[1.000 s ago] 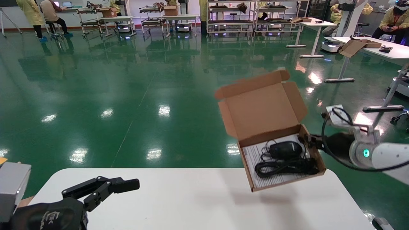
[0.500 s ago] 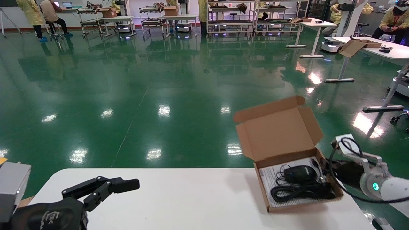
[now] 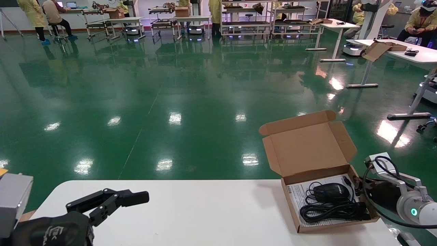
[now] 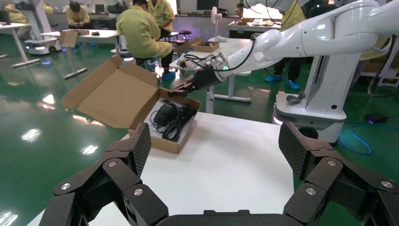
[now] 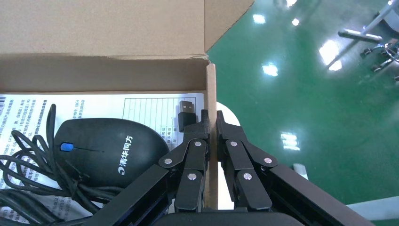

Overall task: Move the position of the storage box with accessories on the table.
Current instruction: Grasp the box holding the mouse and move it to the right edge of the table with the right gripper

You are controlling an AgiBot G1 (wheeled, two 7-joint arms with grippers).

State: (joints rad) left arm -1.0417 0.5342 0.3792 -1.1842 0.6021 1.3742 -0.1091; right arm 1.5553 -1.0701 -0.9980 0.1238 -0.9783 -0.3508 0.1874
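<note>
The brown cardboard storage box (image 3: 310, 147) is held just above the white table (image 3: 205, 215) at its far right corner, with the lid standing open. Inside lie a black mouse (image 3: 331, 192), its coiled cable (image 3: 333, 211) and a white printed sheet (image 3: 300, 191). My right gripper (image 3: 356, 186) is shut on the box's right side wall. In the right wrist view the gripper (image 5: 211, 125) pinches that wall (image 5: 210, 84), beside the mouse (image 5: 108, 150) and the USB plug (image 5: 187, 113). My left gripper (image 3: 126, 198) is open and empty at the near left; its own view (image 4: 214, 146) shows the box (image 4: 117, 94) far off.
Green floor lies beyond the table's far edge, and the box is close to that edge and the rounded right corner. Other white tables (image 3: 403, 51), racks and people in yellow coats stand far behind. White tabletop stretches between the two grippers.
My right gripper has carried the box down and to the right, from tilted in the air above the table's far edge to just above the tabletop. The left arm has not moved.
</note>
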